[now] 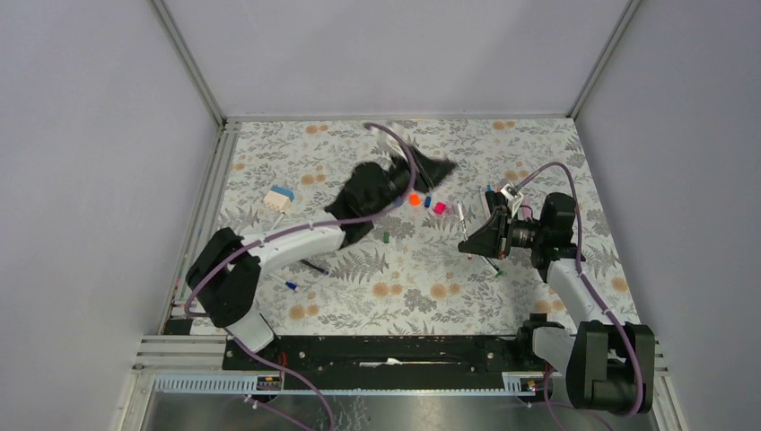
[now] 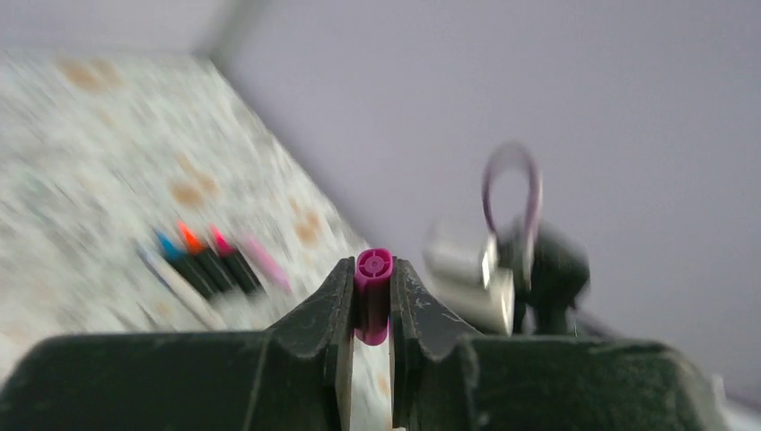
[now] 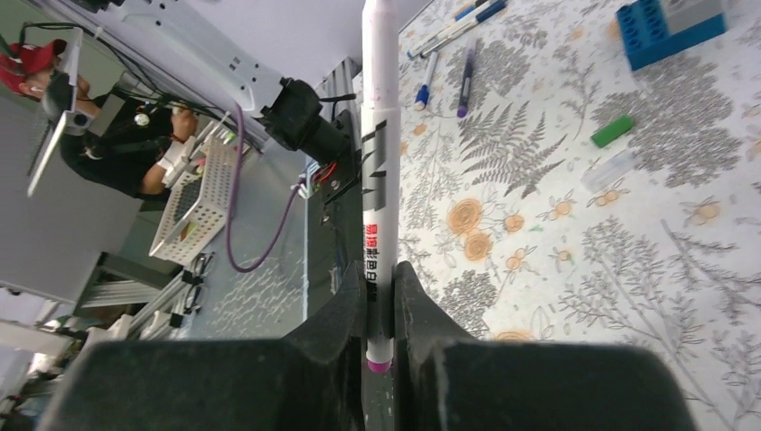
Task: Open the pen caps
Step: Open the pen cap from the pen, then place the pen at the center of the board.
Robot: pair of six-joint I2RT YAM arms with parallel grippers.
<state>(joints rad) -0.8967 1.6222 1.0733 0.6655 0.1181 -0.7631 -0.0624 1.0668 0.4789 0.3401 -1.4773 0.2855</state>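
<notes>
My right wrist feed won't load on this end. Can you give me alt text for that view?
The right gripper is shut on a white pen barrel that runs up the middle of the frame, its pink end poking out below the jaws. On the floral table beyond lie a green cap, a blue block and a few loose pens.

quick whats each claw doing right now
left claw: shut on pink cap
right claw: shut on white pen
</notes>
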